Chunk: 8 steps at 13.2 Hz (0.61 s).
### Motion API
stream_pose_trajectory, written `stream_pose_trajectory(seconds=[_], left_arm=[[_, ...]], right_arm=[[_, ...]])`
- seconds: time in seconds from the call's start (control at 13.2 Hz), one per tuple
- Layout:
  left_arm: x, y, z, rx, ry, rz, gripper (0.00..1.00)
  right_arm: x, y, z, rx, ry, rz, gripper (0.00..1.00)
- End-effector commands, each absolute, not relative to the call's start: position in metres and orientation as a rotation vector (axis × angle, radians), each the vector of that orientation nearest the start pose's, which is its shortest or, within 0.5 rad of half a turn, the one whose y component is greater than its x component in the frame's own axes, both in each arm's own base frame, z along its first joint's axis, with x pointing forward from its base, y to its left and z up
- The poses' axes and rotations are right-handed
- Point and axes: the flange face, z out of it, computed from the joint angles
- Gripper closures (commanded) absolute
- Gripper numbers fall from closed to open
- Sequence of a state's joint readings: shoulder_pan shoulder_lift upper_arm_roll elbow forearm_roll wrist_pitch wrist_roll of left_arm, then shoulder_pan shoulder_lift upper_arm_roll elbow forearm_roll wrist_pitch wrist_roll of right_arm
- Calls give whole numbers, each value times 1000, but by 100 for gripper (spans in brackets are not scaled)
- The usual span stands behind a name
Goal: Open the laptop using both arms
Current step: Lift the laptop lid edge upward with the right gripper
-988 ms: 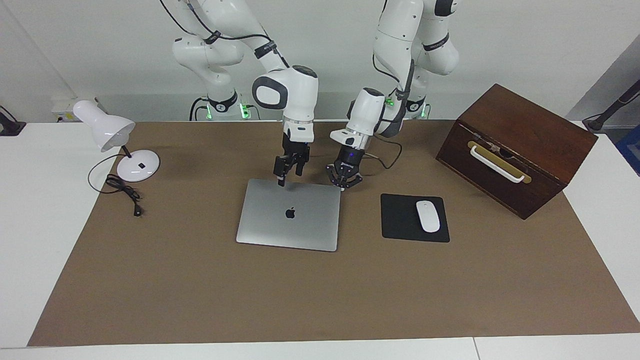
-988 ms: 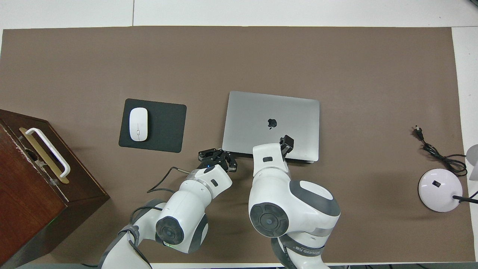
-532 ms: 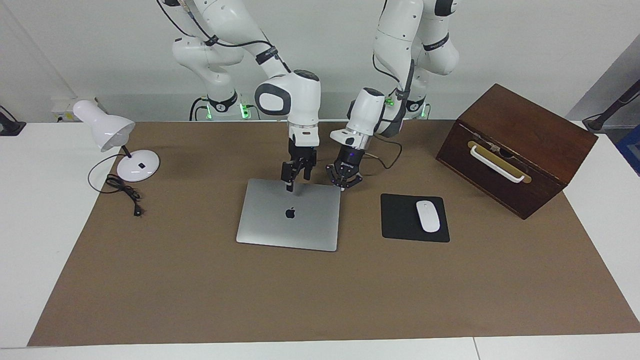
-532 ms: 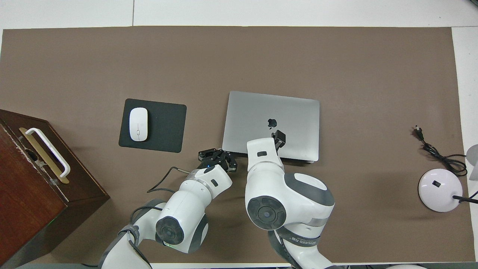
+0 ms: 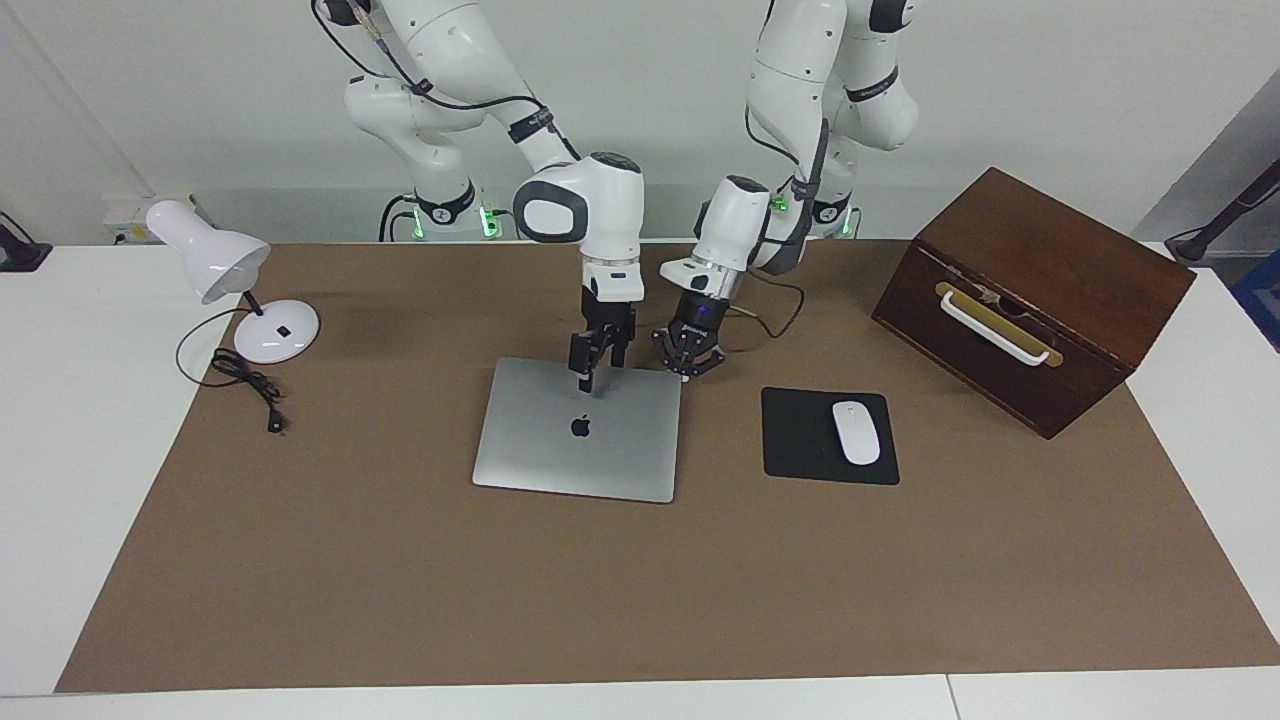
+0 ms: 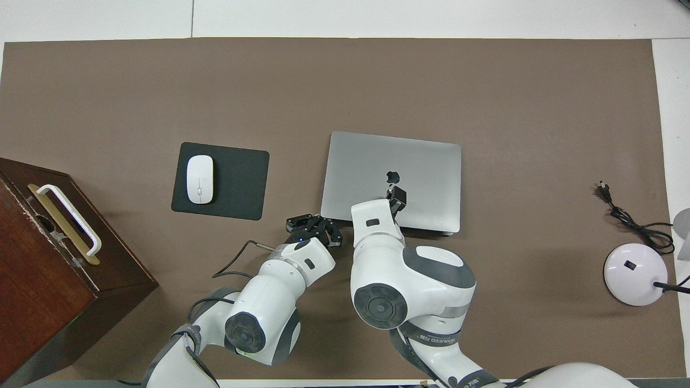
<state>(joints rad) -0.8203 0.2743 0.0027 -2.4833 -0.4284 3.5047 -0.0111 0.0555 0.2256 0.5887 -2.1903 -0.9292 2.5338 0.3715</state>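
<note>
The closed laptop (image 5: 580,428) lies mid-surface. At its twelve o'clock edge, nearest the robots, the left gripper (image 5: 686,372) sits shut and empty; the right gripper (image 5: 586,380) hovers over the lid, open.

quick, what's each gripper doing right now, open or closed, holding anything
Left gripper: shut, holding nothing, at the laptop's corner nearest the robots.
Right gripper: over the lid, holding nothing; open.

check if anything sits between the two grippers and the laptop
Nothing visible does. The right gripper is over the closed laptop lid near its logo, and the left gripper, shut, is at the laptop's corner nearest the robots.
</note>
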Motion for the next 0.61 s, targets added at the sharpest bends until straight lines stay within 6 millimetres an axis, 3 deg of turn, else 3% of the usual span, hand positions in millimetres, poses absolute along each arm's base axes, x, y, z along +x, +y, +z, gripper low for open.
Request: stream_pose_trajectory(seconds=[0.0, 0.53], left_arm=[[398, -348, 250, -3181, 565, -1109, 100], [399, -347, 247, -3179, 564, -1103, 100]], right_arm=[[463, 348, 316, -2971, -1591, -733, 0], [475, 352, 326, -2971, -1592, -772, 0]])
